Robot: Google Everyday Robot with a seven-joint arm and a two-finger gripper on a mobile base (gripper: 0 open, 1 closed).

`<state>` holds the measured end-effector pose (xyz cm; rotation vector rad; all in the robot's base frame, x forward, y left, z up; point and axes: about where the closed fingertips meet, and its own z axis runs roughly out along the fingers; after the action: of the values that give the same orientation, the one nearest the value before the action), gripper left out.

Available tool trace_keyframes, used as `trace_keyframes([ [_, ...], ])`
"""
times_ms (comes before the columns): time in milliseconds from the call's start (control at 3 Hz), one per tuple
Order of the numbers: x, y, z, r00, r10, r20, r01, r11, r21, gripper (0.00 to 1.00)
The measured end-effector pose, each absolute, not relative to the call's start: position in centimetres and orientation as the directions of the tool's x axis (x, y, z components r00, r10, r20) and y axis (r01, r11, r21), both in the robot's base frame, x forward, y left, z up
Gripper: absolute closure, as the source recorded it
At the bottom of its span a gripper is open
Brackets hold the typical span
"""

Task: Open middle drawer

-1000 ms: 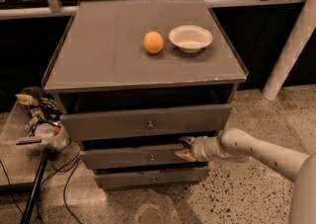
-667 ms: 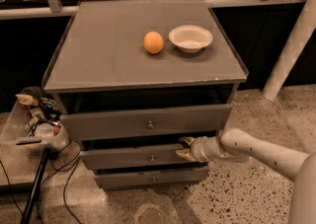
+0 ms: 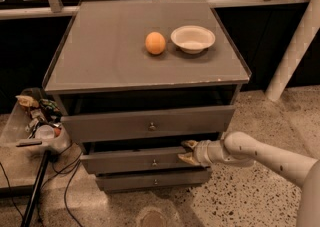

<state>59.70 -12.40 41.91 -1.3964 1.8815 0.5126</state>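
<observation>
The middle drawer (image 3: 125, 162) is found at 6 o'clock from the taller drawer front (image 3: 110, 126). The gripper (image 3: 187, 151) is parked at 3 o'clock of its knob (image 3: 154, 162), fingers kept apart.

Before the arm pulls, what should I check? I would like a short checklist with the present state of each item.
1. Gripper at the correct drawer: ok. The gripper is at the right part of the middle drawer, to the right of its knob.
2. Firm hold on the drawer front: cannot tell.
3. Space for the drawer to come out: ok. Only bare floor lies before it.
4. Things on top safe from shaking: ok. The orange and the bowl sit well back from the front edge.
</observation>
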Motion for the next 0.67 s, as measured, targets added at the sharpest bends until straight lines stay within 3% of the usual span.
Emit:
trace_keyframes([
  [667, 58.5, -12.8, 41.7, -0.153, -0.641, -0.752, -0.936, 0.338, -0.098, 1.00],
])
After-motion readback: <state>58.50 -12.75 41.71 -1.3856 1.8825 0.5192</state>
